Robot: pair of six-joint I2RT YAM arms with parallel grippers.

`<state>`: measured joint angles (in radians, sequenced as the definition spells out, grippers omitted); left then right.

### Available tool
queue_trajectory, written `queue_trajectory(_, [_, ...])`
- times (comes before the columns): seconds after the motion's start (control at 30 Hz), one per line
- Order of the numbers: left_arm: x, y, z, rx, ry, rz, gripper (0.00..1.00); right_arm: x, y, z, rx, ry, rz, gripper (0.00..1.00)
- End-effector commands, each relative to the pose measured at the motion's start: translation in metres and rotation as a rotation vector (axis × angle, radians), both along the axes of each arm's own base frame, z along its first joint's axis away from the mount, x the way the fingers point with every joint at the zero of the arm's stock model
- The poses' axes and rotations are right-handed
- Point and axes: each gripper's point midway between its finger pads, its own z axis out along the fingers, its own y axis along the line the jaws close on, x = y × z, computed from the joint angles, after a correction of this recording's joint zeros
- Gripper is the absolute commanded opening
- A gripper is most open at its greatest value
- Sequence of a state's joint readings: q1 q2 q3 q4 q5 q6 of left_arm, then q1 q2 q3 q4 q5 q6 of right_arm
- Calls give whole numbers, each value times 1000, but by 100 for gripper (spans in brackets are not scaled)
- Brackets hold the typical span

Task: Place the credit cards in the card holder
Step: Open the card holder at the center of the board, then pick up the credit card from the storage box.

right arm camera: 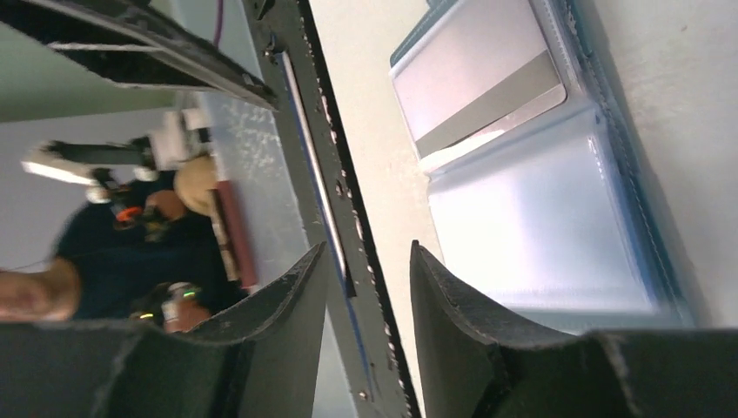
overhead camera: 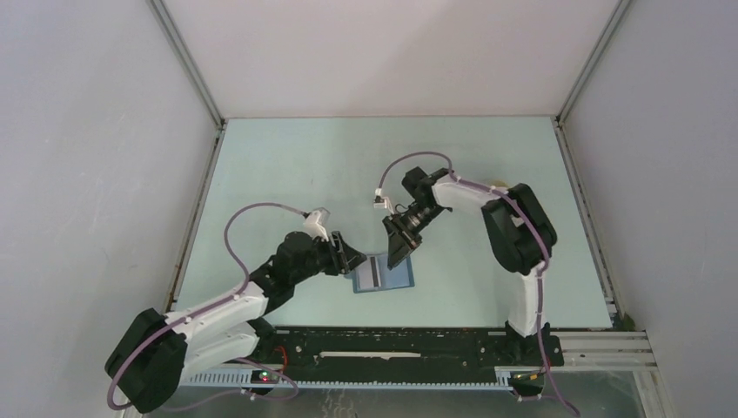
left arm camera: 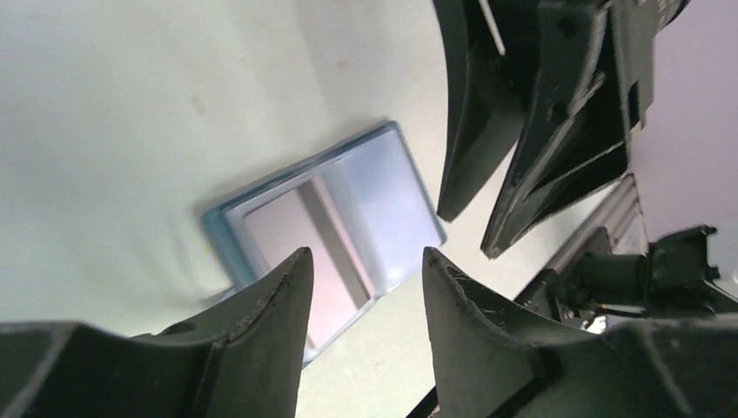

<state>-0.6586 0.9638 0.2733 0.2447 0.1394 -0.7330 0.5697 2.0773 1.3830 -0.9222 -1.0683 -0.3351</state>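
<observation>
The blue card holder [overhead camera: 399, 277] lies open flat near the table's front edge. A white credit card [overhead camera: 369, 273] with a dark stripe rests on its left half; whether it sits inside a slot I cannot tell. In the left wrist view the card [left arm camera: 283, 239] and the empty pale right half of the holder [left arm camera: 383, 192] lie just beyond my fingers. My left gripper [overhead camera: 352, 261] [left arm camera: 364, 261] hovers open at the holder's left edge, holding nothing. My right gripper [overhead camera: 401, 251] [right arm camera: 367, 254] is open and empty above the holder's far right side, and its view shows the card [right arm camera: 474, 78] and the holder [right arm camera: 531, 226].
A beige tray [overhead camera: 498, 185] peeks out behind the right arm's elbow. The black rail [overhead camera: 418, 335] with both arm bases runs along the near edge, close to the holder. Aluminium posts and grey walls enclose the table on three sides.
</observation>
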Motion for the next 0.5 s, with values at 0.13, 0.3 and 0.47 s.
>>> queue_trajectory(0.13, [13,-47,73,-141,-298,-240,56,38,-38,82,34,-605,-1,48])
queue_trajectory(0.3, [47,-59,129,-139,-531,-211,60,75,-86,129,9,-884,-178,49])
queue_trajectory(0.47, [77,-52,183,-80,-738,-112,77,113,-152,150,-90,-997,-431,67])
